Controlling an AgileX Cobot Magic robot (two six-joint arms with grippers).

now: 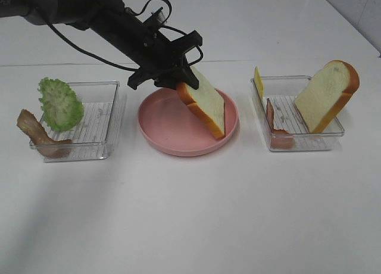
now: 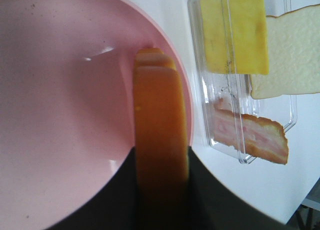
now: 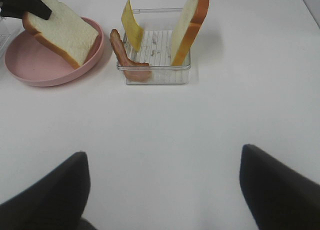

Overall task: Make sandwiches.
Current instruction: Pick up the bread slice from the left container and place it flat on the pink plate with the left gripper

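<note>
My left gripper (image 1: 181, 80) is shut on the upper edge of a white bread slice (image 1: 208, 104) with an orange-brown crust. The slice hangs tilted over the pink plate (image 1: 166, 131), its lower corner at the plate's right rim. In the left wrist view the crust (image 2: 159, 140) runs between the dark fingers above the plate (image 2: 60, 115). A second bread slice (image 1: 327, 95) leans in the right tray (image 1: 297, 140) with yellow cheese (image 1: 258, 81) and a bacon strip (image 1: 275, 128). Green lettuce (image 1: 59, 104) and another bacon strip (image 1: 38, 134) sit at the left tray (image 1: 101, 107). My right gripper (image 3: 160, 190) is open over bare table, well short of its tray (image 3: 155, 75).
The left arm stretches from the top left corner across the back of the table to the plate. The white table extends in front of the trays and plate. The right arm does not show in the high view.
</note>
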